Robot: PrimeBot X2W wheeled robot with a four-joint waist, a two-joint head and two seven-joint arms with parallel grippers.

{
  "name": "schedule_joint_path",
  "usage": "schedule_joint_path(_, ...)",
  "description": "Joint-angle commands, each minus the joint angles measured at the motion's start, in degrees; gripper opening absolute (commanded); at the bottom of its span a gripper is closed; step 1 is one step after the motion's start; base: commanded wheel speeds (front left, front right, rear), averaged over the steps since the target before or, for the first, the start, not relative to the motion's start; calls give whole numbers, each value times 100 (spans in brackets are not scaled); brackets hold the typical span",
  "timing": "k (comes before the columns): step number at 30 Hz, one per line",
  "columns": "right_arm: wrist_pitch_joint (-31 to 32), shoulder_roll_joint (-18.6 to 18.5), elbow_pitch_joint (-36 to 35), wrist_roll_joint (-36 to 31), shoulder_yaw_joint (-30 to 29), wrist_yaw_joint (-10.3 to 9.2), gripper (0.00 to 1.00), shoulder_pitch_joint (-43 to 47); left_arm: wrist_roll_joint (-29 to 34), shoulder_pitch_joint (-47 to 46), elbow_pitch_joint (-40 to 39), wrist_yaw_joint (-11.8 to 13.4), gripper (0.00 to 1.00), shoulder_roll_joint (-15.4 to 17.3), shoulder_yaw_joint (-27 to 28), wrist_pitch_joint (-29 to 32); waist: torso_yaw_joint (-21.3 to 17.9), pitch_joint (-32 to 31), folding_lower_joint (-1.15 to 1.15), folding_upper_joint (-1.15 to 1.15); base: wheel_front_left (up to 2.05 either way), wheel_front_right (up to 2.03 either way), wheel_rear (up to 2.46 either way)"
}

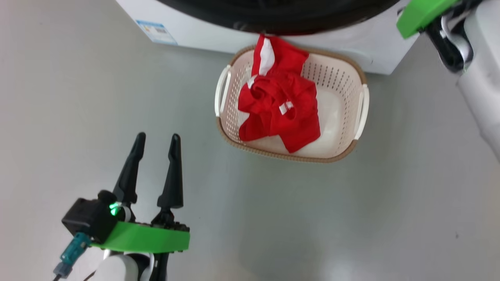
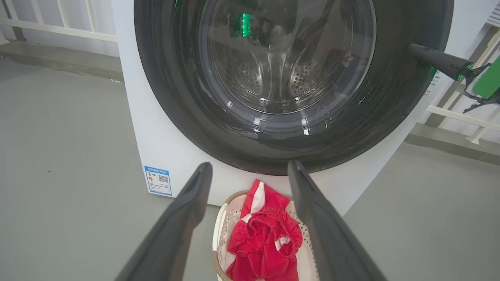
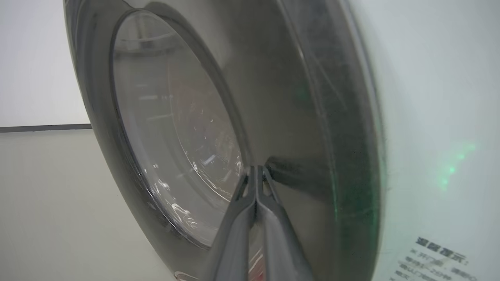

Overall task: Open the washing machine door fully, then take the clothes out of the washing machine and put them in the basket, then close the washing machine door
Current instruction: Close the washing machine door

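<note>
Pressing clenched right gripper (image 3: 256,168) against the washing machine door (image 3: 297,97) rim. Hovering left gripper (image 1: 158,136), 2 fingers (image 1: 131,171) spread, beside the basket (image 1: 291,157). Seeing the clothes (image 1: 281,107) lying inside, draping over its far rim.

Before me the washing machine door (image 2: 287,58) sits shut on the white washing machine (image 2: 156,136); nearer, red clothes (image 1: 279,105) lie heaped in the basket (image 1: 340,78).

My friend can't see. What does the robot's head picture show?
Bright red clothes with white panels lie in a cream perforated plastic basket with a brown rim, before the white washing machine. The left gripper hovers lower left, jaws open.
</note>
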Motion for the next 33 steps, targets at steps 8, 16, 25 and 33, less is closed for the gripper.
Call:
schedule_joint_path(8,-36,116,11,-141,-296,-73,0,-409,63,-228,-50,11,100,87,215,-68,-73,226,0,0,0,0,0)
schedule_joint_path(16,-36,309,-218,-189,-350,-73,6,-71,140,-274,-55,1,100,86,394,-68,-334,33,0,0,0,0,0)
schedule_joint_path(25,-36,447,-1124,-539,-845,-73,100,1169,212,-186,-22,-155,100,86,612,-68,-937,-426,0,0,0,0,0)
schedule_joint_path(33,-36,625,-2031,-955,-1622,-73,100,2457,433,-34,117,-278,100,86,783,-68,-1441,-818,0,0,0,0,0)
